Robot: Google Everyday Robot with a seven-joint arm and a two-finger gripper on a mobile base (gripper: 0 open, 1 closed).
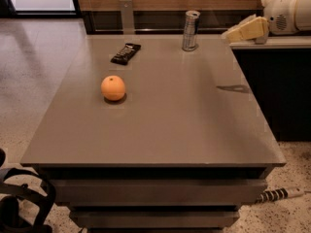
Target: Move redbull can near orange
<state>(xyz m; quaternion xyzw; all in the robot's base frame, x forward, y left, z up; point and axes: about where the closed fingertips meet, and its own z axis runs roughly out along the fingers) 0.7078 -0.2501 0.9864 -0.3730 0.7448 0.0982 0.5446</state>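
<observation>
The redbull can is a slim silver-grey can standing upright at the far edge of the grey table, right of centre. The orange sits on the table's left half, well apart from the can and nearer to me. My gripper, cream-coloured, hangs at the far right above the table's back right corner. It points left toward the can, a short gap to the can's right, and holds nothing that I can see.
A flat dark wrapped bar lies at the far left of the table, behind the orange. A dark counter stands against the table's right side. A wooden wall with a glass panel runs behind the table.
</observation>
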